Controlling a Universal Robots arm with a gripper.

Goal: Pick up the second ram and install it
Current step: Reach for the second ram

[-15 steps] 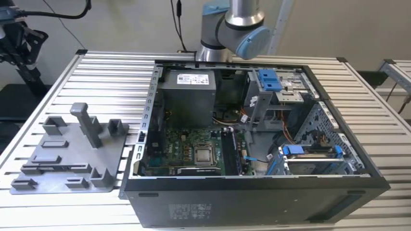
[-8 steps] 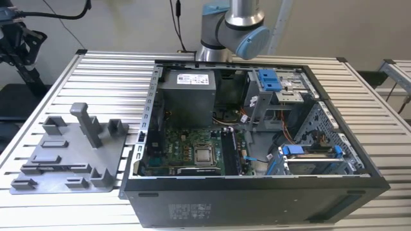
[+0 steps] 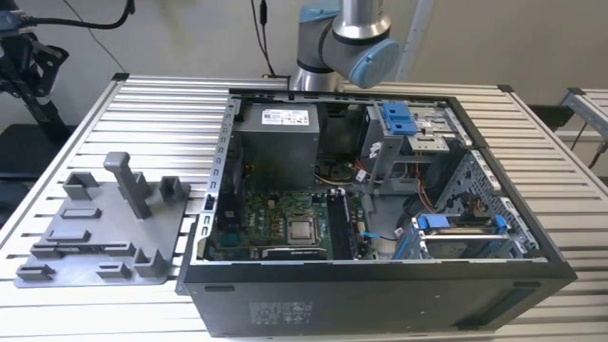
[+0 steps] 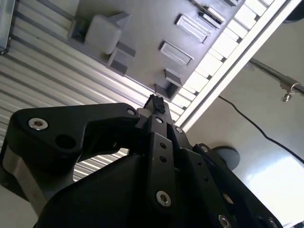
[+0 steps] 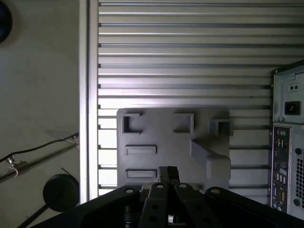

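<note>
Approach step, pick not yet made, by my read. Your gripper (image 5: pixel 167 172) hangs above the grey plate (image 5: pixel 161 137) in the first wrist view, closed up with nothing seen in it. Where the ram sits: in a long holder on the grey plate. Slots (image 3: pixel 339 226) in the case (image 3: pixel 380 274) look dark. A pick calls for moving over the stick first, then opening up.

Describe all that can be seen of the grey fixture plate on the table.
The grey fixture plate looks like matte moulded plastic: a flat base carrying one tall upright post, several low blocks and brackets, and shallow rectangular slots. One long holder has a thin dark stick, the ram, in it; the others look empty. It lies flat on the slatted metal table, close beside the open computer case, at the exterior view's left of it. In the first wrist view the gripper hangs above it, clear of it.
</note>
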